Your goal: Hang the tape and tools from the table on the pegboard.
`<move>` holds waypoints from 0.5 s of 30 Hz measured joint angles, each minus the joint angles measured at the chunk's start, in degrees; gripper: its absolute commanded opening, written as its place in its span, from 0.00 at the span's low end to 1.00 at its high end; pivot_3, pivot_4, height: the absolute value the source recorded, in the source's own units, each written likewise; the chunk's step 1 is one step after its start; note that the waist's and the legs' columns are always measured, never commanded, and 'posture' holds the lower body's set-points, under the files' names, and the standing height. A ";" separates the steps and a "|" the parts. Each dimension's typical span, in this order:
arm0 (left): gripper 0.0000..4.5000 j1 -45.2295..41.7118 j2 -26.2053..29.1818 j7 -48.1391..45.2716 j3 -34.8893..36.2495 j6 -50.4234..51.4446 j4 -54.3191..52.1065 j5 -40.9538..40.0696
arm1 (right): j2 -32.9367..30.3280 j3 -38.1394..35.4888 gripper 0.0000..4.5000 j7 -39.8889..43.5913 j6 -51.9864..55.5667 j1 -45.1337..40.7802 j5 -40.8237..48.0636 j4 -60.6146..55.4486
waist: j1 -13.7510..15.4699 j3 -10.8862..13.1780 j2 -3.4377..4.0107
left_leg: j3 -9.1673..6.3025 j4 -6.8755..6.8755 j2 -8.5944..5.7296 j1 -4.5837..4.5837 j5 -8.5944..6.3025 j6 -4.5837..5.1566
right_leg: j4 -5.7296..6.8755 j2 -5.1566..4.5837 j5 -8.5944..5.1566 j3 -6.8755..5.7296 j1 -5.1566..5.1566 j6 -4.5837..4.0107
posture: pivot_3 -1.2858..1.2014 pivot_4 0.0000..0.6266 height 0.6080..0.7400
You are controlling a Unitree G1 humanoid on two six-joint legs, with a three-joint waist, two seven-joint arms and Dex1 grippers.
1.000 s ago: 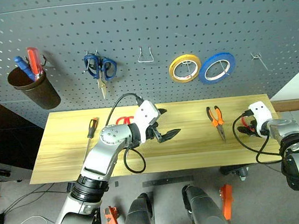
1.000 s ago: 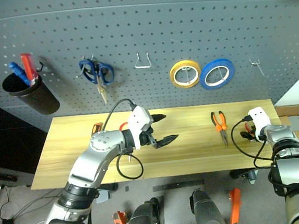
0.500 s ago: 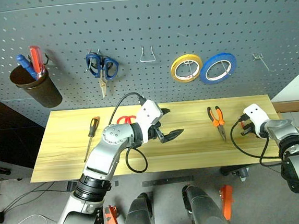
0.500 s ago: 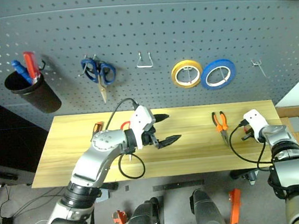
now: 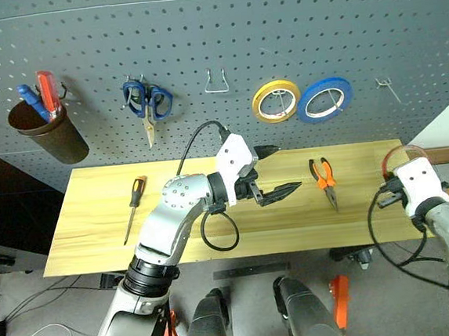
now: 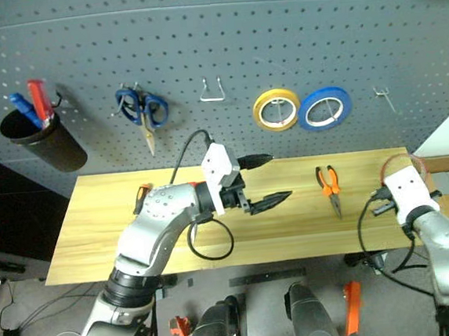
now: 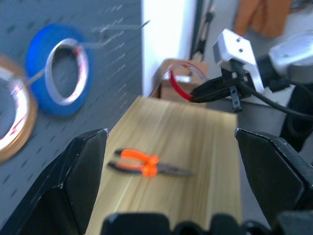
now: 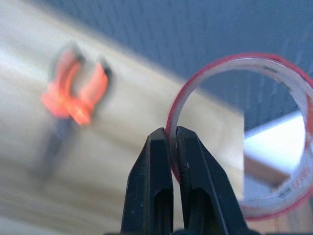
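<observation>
Left eye view, from the left: a dark cup (image 5: 49, 136) hangs on the pegboard (image 5: 214, 51) holding a blue and a red screwdriver, then the blue-handled scissors (image 5: 147, 104), an empty hook (image 5: 216, 82), the yellow roll (image 5: 275, 101) and the blue roll (image 5: 325, 99). On the bench (image 5: 97, 242) below, the black-and-orange screwdriver (image 5: 134, 207) lies near the left end. The left gripper (image 5: 274, 171) hovers over the bench's middle with its fingers spread wide and nothing between them. The orange-and-black pliers (image 5: 325, 180) lie just right of it on the wood. At the bench's right end the right gripper (image 8: 171, 147) is raised off the surface, its fingers pinching the rim of the red tape ring (image 8: 239, 132), which stands upright above them. I cannot see the red-handled scissors.
</observation>
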 measured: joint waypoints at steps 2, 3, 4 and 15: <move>1.00 -0.37 -0.17 -0.04 0.06 -0.22 0.13 -0.24 | 3.47 2.64 0.00 -3.32 2.05 0.60 -1.98 -7.56 | -0.02 0.00 0.00 | -0.01 0.01 -0.01 -0.01 0.05 -0.06 | 0.01 0.00 0.01 0.00 -0.02 -0.01 | 0.44 0.52 1.00; 1.00 -0.61 -0.37 -0.04 0.10 -0.44 0.33 -0.31 | 4.79 4.51 0.00 -4.88 2.96 0.50 -3.43 -10.85 | -0.01 0.00 0.00 | 0.00 0.03 -0.03 -0.02 0.05 -0.06 | 0.00 -0.01 0.02 0.01 -0.02 -0.01 | 0.44 0.52 1.00; 1.00 -0.96 -0.51 -0.06 0.15 -0.62 0.50 -0.37 | 5.37 6.25 0.00 -5.99 3.53 -0.06 -4.61 -12.86 | 0.00 0.00 -0.01 | 0.01 0.05 -0.04 -0.05 0.05 -0.06 | -0.02 -0.02 0.02 0.01 -0.02 -0.01 | 0.44 0.52 1.00; 1.00 -2.53 -1.68 -0.84 0.47 -2.28 2.71 -0.44 | 5.98 1.18 0.00 -9.58 2.27 -20.02 -2.98 2.62 | 0.14 0.01 -0.02 | 0.00 0.03 -0.07 -0.49 0.04 -0.02 | -0.02 -0.06 0.20 -0.04 -0.37 -0.31 | 0.44 0.50 1.00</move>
